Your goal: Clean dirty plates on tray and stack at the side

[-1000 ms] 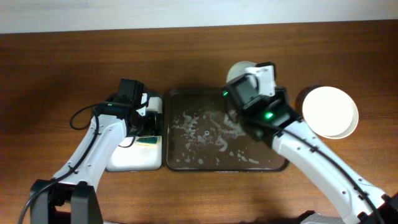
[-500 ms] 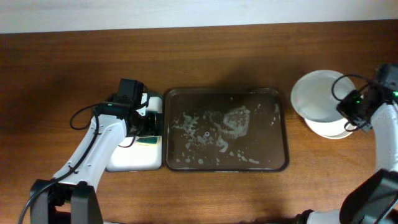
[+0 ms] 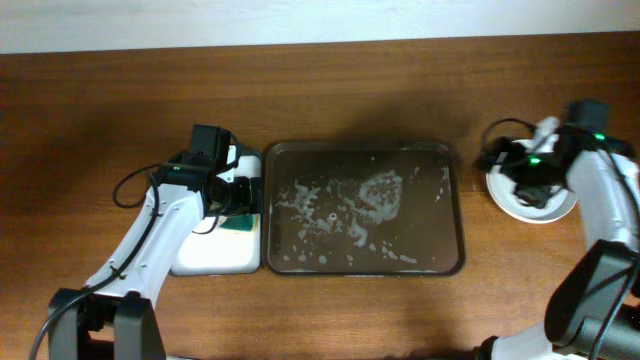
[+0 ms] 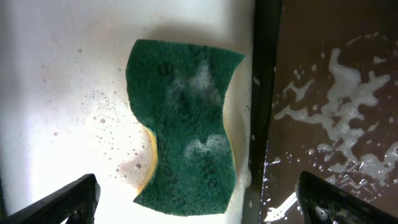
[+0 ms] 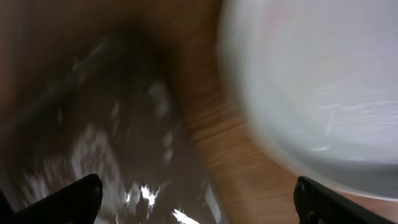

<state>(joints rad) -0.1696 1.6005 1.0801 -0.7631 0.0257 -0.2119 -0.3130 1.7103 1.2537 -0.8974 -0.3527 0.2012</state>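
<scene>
While wide apart and empty, left jaws over sponge (image 4: 186,124), right jaws by plates (image 5: 311,74).

This is a robotics lab bench dressed up as a dishwashing station: a cabled left arm (image 3: 160,228) and right arm (image 3: 605,195) over a wooden table (image 3: 100,100) against a plain pale wall (image 3: 300,20). A foam-flecked brown tray (image 3: 456,200), a soapy green sponge (image 4: 186,124) on a white tray (image 3: 210,260) and stacked plates (image 3: 535,214) supply the kitchen flavour.

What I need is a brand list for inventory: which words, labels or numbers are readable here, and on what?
No readable text.
On the sponge: faint marks on its green face, too blurred to read.
On the tray, the plates and the white tray: no lettering visible.
</scene>
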